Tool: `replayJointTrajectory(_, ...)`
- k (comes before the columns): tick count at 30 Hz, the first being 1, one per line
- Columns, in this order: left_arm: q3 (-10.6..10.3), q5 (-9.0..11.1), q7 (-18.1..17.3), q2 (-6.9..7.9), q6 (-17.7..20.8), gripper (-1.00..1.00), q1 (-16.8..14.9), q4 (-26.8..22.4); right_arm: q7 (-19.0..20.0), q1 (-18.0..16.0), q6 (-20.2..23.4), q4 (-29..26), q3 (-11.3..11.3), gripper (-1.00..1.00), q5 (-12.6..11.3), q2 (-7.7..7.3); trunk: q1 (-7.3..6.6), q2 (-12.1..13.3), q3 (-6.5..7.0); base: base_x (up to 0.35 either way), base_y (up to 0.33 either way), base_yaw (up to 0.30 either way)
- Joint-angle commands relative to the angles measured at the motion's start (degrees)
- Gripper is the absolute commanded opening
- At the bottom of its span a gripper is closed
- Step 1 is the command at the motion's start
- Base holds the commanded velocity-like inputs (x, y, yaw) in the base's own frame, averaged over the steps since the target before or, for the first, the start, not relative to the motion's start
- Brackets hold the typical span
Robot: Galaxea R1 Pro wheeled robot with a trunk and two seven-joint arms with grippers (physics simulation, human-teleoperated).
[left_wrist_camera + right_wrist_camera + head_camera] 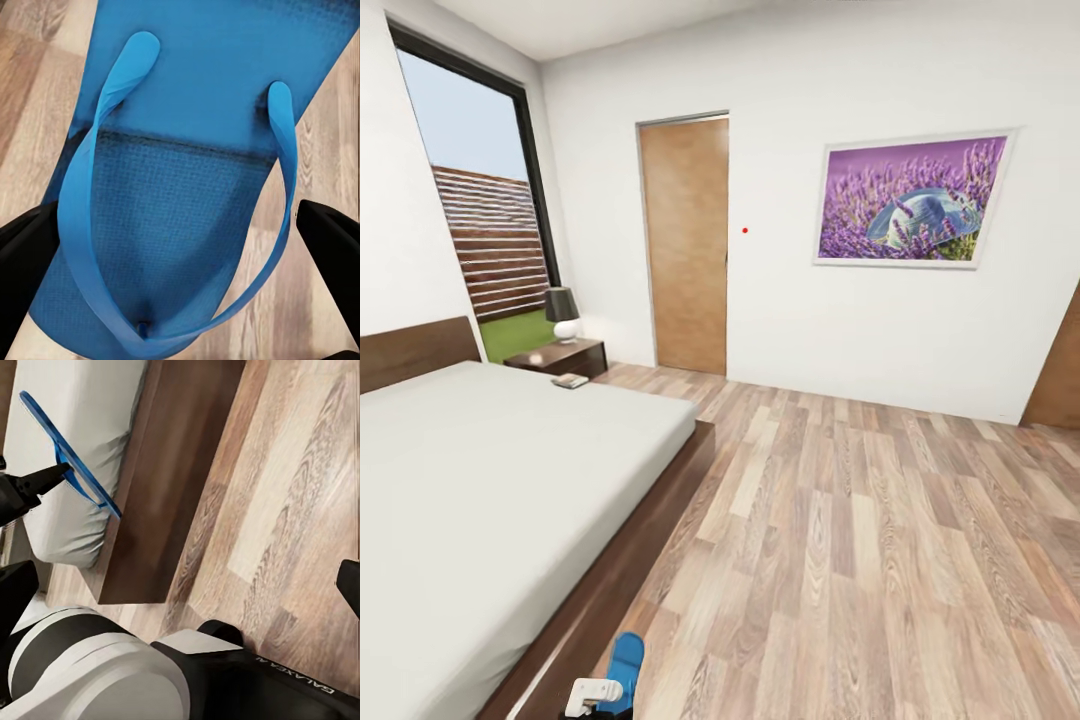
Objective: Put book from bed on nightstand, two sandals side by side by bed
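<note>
Pale grey mattress of the bed (490,470) fills the left of the head view, its dark wood platform running toward the brown headboard and the tall dark-framed window (485,200) of the bedroom. Beyond the bed's far corner stands the reddish-brown nightstand (560,357), carrying a lamp (562,314) with a dark shade and white base; the book (570,380) lies flat on the bed's far edge. Farther right, a closed wooden door (685,245) and a framed lavender picture (910,200) hang on the white wall above the striped plank floor (860,540).

At the head view's bottom edge, beside the bed's platform, a bright blue sandal (626,665) is seen with a white part of the left gripper (595,692) just below it. In the left wrist view the sandal (202,172) lies between the two black fingers (330,240), strap side up, above the plank floor; the fingers stand spread on either side of its sole, and contact cannot be made out.

In the right wrist view, the same sandal (71,457) shows edge-on, with a black finger (37,484) at its strap side, beside the bed's mattress and wood base (172,472). The right gripper's own fingers are spread wide apart.
</note>
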Motion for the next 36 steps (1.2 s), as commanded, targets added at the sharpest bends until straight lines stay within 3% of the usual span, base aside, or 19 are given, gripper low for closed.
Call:
replayJointTrajectory(1, 0.4, -0.6, -0.2, -0.01, -0.3, -1.00, 0.0, 0.0, 0.1, 0.0, 0.5, 0.0, 0.0, 1.00, -0.3, 0.02, 0.00, 0.0, -0.06, 0.000, 0.000, -0.285)
replayJointTrajectory(36, 0.4, -0.6, -0.2, -0.01, -0.3, -1.00, 0.0, 0.0, 0.1, 0.0, 0.5, 0.1, 0.0, 1.00, -0.3, 0.04, 0.00, 0.0, -0.06, 0.000, 0.000, -0.284)
